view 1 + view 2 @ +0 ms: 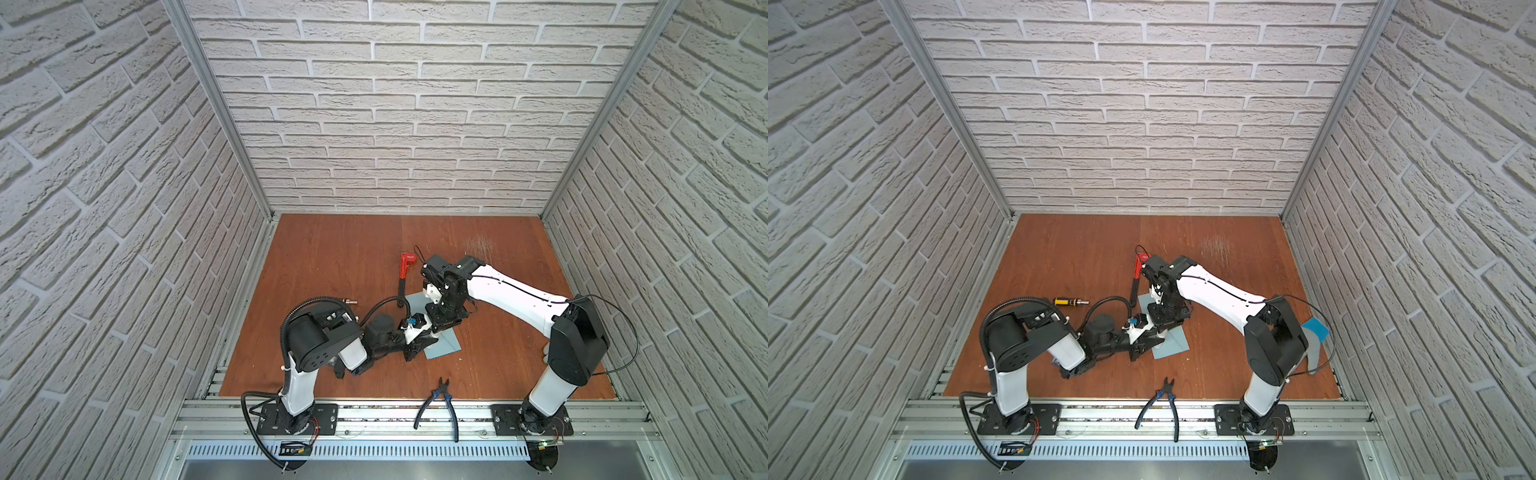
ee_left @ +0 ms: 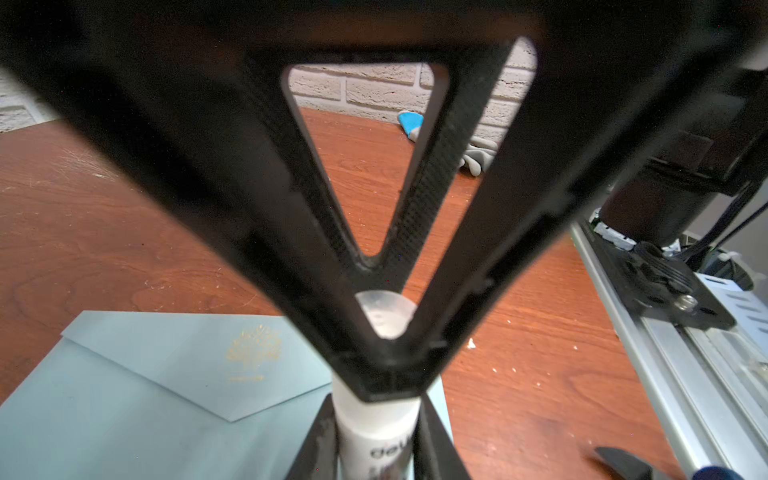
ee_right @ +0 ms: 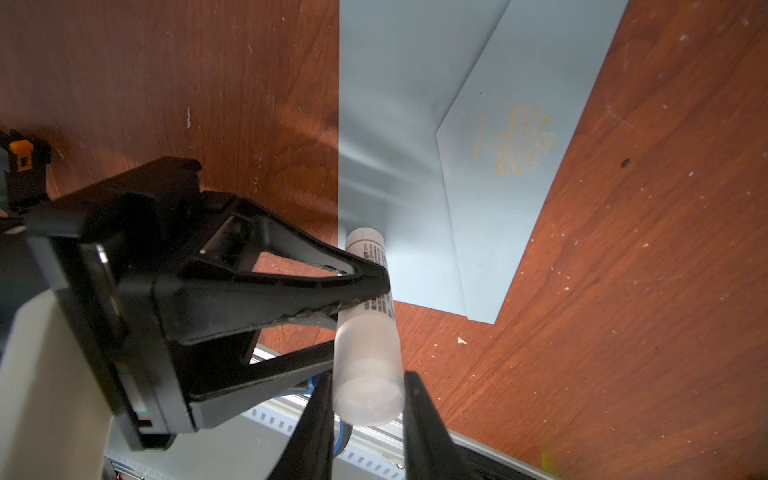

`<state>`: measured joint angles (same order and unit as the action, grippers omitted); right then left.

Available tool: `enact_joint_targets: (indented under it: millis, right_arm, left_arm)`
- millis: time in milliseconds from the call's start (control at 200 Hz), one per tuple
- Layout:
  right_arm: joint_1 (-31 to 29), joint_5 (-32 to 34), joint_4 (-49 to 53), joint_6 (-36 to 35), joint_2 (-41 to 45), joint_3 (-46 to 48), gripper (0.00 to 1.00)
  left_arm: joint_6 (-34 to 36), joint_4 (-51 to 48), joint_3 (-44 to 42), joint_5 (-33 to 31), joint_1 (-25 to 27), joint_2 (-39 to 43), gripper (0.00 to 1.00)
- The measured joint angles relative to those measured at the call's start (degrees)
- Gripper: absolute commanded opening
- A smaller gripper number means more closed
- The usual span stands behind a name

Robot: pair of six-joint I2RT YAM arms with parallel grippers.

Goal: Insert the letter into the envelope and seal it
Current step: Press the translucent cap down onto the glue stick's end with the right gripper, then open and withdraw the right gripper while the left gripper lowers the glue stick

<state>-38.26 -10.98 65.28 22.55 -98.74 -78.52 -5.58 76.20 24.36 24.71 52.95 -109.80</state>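
Operator: Status of both grippers?

Manual: Both are clenched on one glue stick point(image 3: 365, 332), held in the air just above the envelope point(image 3: 399, 124). Your left gripper point(image 2: 375, 449) clamps the labelled body. Your right gripper point(image 3: 368, 409) clamps the translucent cap point(image 3: 365, 365). Opposed grips of this kind let one arm brace the tube while the other pulls or twists the cap, so read this as the uncapping step ahead of sealing.

Operator: Location of envelope and letter?

Manual: The envelope lies flat on the table point(image 3: 208, 83), with its flap point(image 3: 511, 187) folded down and the gold emblem facing up. The letter shows in no view. Judge it to be already inside, but you cannot confirm this.

Operator: Precautions?

Manual: Hold the stick clear of the paper until the cap is off. You will probably need to lift the flap before glue can reach its underside.
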Motion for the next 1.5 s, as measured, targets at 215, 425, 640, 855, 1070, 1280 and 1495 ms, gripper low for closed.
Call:
enact_joint_targets:
  millis: [215,425,640,855,1070,1280,1495]
  right_arm:
    - [-0.11,-0.17,-0.02,0.11,0.17,-0.13,0.06]
    - [-0.33,-0.44,-0.28,0.15,1.09,-1.09,0.06]
    - [-0.39,-0.63,-0.72,0.17,2.67,-1.16,0.11]
    - [-0.66,1.42,0.35,0.24,4.70,-3.69,0.22]
    - [-1.01,4.72,1.66,1.01,6.64,-7.72,0.43]
    - [-0.96,7.72,1.66,1.07,8.28,-13.88,0.52]
    - [-0.90,12.46,1.05,1.29,13.77,-14.36,0.52]
  left_arm:
    - [0.55,-2.32,-0.52,-1.53,0.15,2.12,0.00]
    - [1.51,-6.62,-1.40,-3.78,0.17,7.10,0.00]
    - [2.01,-10.12,-1.64,-4.70,0.17,10.64,0.00]
    - [2.95,-9.88,-1.62,-6.16,0.28,13.31,0.00]
    - [4.39,-8.76,-1.31,-7.52,0.68,14.91,0.00]
    - [4.48,-8.96,-1.36,-7.54,1.03,14.71,0.00]
    - [3.37,-11.61,-2.67,-9.88,1.09,16.52,0.00]
